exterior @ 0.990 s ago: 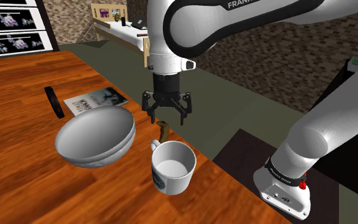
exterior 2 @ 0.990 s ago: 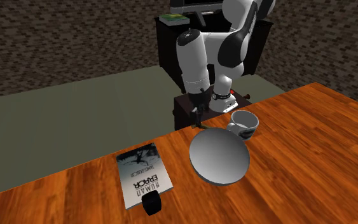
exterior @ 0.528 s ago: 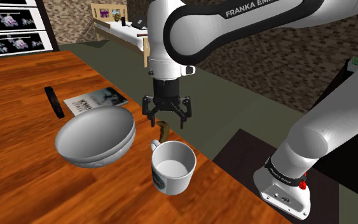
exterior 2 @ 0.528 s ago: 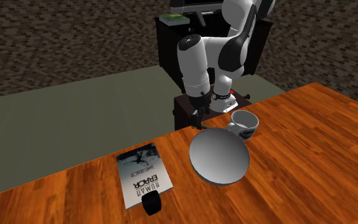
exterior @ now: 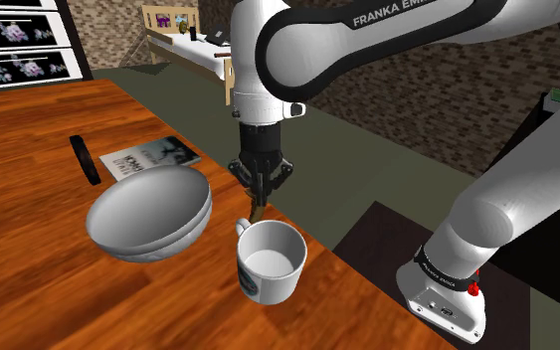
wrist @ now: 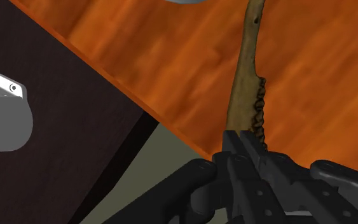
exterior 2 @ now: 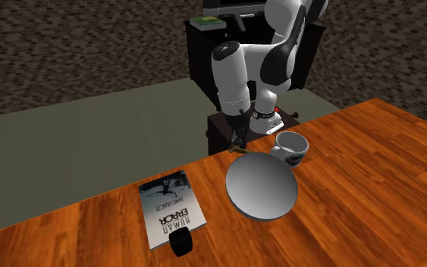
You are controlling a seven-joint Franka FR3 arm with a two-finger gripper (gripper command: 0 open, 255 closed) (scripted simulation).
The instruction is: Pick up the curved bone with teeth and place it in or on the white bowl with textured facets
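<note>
Brown bone [wrist: 245, 89] tight between black fingers [wrist: 237, 151]

In the shoulder view, on the table [exterior: 29, 268], the mug [exterior: 271, 261] stands right of the bowl [exterior: 148, 214], with the bone [exterior: 255, 207] just behind the mug at the table's edge. The book [exterior: 148, 157] lies behind the bowl, a bar [exterior: 86, 159] left of the book.

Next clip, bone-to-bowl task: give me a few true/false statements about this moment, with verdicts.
The hand is shut on the bone. True.
The bone lies in the bowl. False: it is outside the bowl, near the edge of the table.
The mug stands upright. True.
The book lies under the mug. False: it lies flat on the table beyond the bowl, apart from the mug.
</note>
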